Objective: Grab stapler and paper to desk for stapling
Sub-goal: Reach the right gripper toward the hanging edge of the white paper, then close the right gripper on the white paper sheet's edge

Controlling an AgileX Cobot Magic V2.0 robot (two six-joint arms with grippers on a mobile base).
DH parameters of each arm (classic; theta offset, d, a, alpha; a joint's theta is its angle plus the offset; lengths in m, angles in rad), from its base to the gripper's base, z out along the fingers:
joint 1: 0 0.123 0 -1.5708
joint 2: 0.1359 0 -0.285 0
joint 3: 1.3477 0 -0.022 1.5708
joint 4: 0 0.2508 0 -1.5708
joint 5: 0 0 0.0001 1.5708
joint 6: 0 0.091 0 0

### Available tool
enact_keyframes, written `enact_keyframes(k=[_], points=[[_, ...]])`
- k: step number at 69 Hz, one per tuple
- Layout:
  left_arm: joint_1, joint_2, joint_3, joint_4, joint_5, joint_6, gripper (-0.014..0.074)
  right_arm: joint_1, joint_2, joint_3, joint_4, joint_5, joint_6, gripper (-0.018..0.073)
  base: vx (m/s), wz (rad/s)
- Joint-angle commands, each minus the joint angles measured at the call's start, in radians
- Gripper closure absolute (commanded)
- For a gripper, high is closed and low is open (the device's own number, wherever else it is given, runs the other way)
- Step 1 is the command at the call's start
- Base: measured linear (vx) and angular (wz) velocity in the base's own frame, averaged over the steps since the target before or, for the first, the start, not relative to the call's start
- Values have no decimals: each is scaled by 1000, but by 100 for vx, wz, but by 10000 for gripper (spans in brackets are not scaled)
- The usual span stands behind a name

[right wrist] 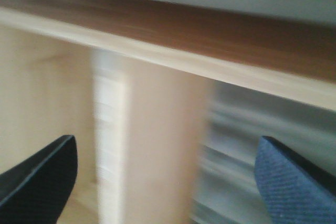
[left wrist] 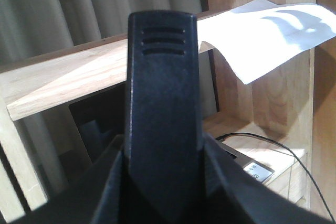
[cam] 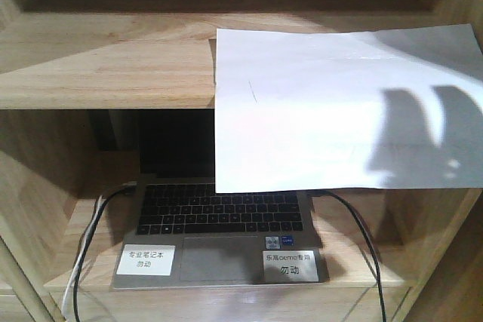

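The white paper [cam: 339,111] lies on the upper shelf board [cam: 106,58] and hangs over its front edge; two finger shadows fall on its right part. In the left wrist view the paper [left wrist: 268,35] droops off the shelf at the upper right. My left gripper [left wrist: 164,182] is shut on a black body with three grooves, the stapler [left wrist: 163,93], which stands upright between the jaws. My right gripper [right wrist: 165,182] is open, its fingertips [right wrist: 37,177] wide apart under a wooden board [right wrist: 210,30]; that view is blurred. The desk is out of view.
An open laptop [cam: 219,216] with white printed labels sits on the lower shelf [cam: 355,262], partly behind the hanging paper. Black cables [cam: 362,239] and a white cable [cam: 75,277] run off its sides. Wooden side panels [cam: 30,186] close in the shelf.
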Motion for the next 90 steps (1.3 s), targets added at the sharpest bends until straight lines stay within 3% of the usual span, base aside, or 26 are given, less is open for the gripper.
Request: enact_keyframes(k=[1, 23, 30, 47, 61, 73, 90], points=[[-9, 16, -27, -15, -114, -7, 603, -4, -42, 86, 5, -127, 4, -74, 0, 0], [-9, 16, -27, -15, -114, -7, 603, 24, -259, 416, 5, -151, 39, -57, 0, 0], [-9, 16, -27, -15, -114, -7, 603, 104, -319, 489, 2, -151, 55, -50, 0, 0], [-9, 16, -27, -15, -114, -7, 603, 382, -357, 618, 23, -146, 30, -35, 0, 0], [-9, 16, -27, -15, -114, -7, 603, 495, -315, 672, 124, -160, -116, -35, 0, 0], [-9, 16, -27, -15, -114, -7, 603, 496, -175, 680, 156, -384, -297, -35, 0, 0], [-9, 16, -27, -15, -114, -7, 603, 496, 101, 680, 156, -737, -357, -35, 0, 0]])
